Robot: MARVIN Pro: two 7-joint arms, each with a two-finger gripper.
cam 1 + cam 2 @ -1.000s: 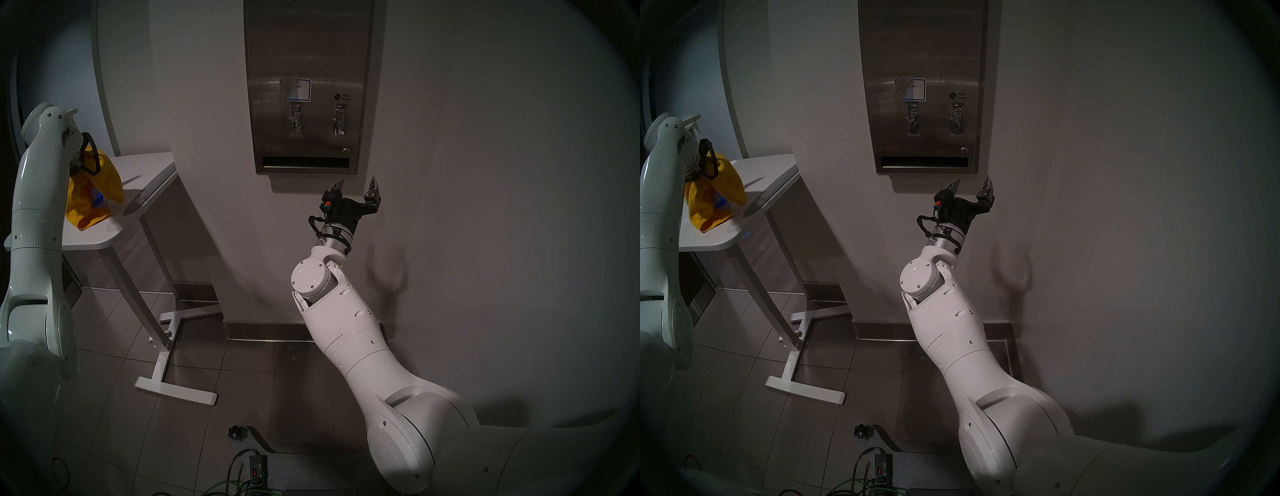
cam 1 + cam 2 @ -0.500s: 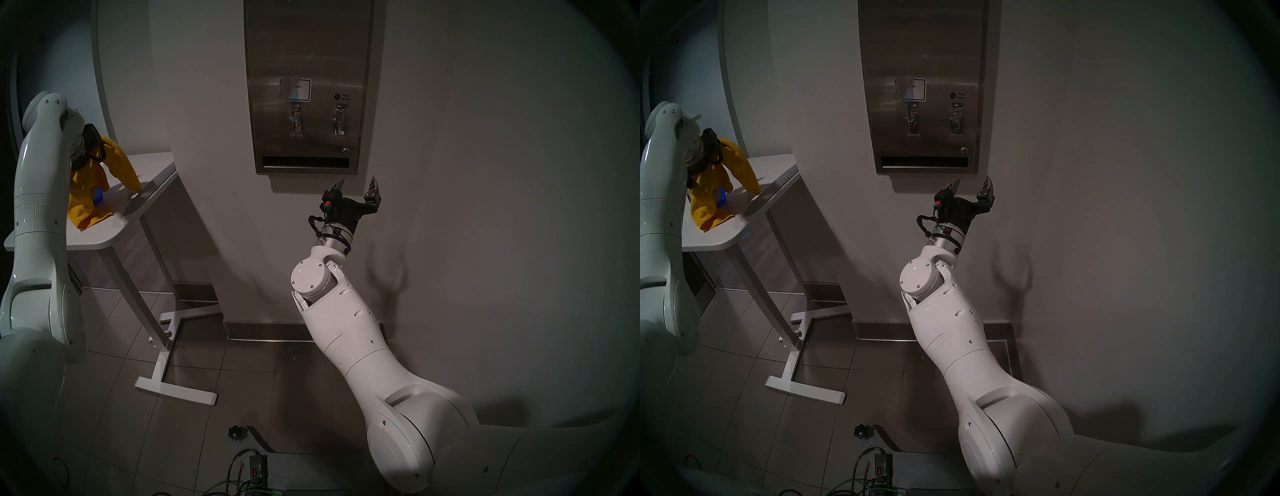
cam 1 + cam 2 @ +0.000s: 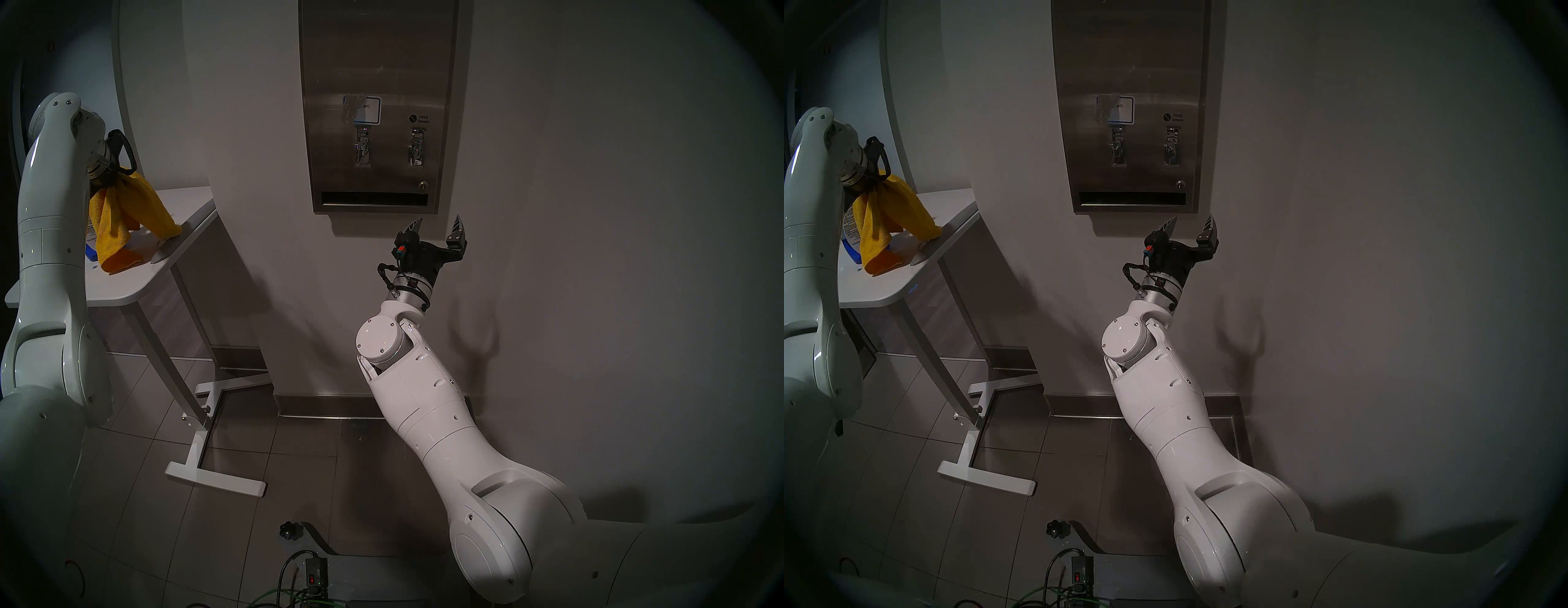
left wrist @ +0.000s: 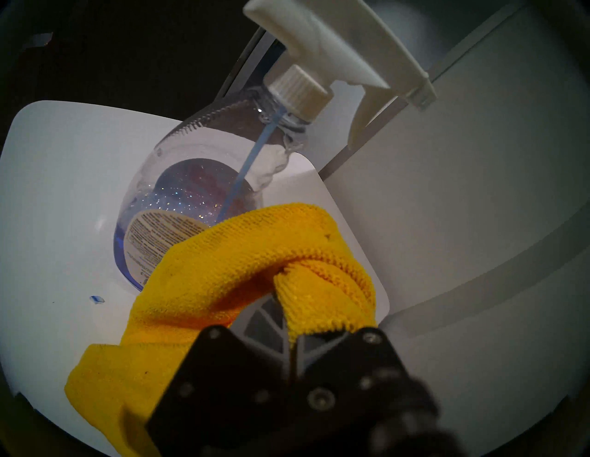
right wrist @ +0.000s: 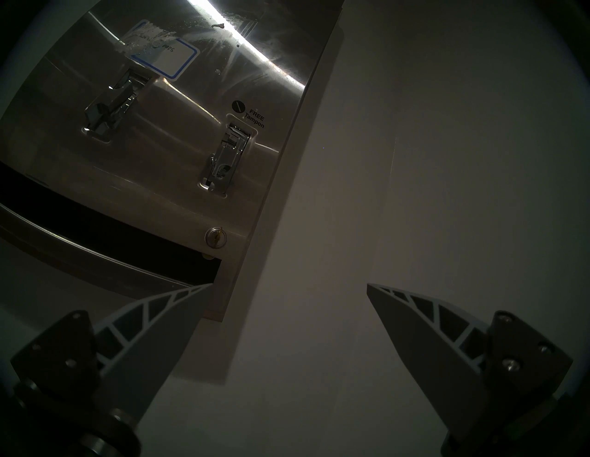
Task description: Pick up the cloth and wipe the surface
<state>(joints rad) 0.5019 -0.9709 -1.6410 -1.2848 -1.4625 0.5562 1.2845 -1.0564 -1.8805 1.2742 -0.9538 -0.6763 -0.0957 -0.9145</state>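
Head stereo left: you see the left gripper [image 3: 111,187] pinching the cloth [image 3: 127,220] at its top; the folds hang to the white table [image 3: 140,284], lower end resting there. The right gripper [image 3: 439,227] stands spread and empty below the steel dispenser panel [image 3: 377,55].

Head stereo right: you get nearly the same scene; here the spray bottle [image 3: 852,237] shows more clearly, just behind the cloth [image 3: 890,220].

Left wrist: only here you see the fingers [image 4: 271,319] pressed together on a cloth [image 4: 242,265] fold, and the bottle's white trigger head [image 4: 335,48].

Right wrist: only here you read smears on the panel [image 5: 178,191] near the blue-bordered label [image 5: 166,57], above the lock [image 5: 216,237] and dark slot [image 5: 105,236].
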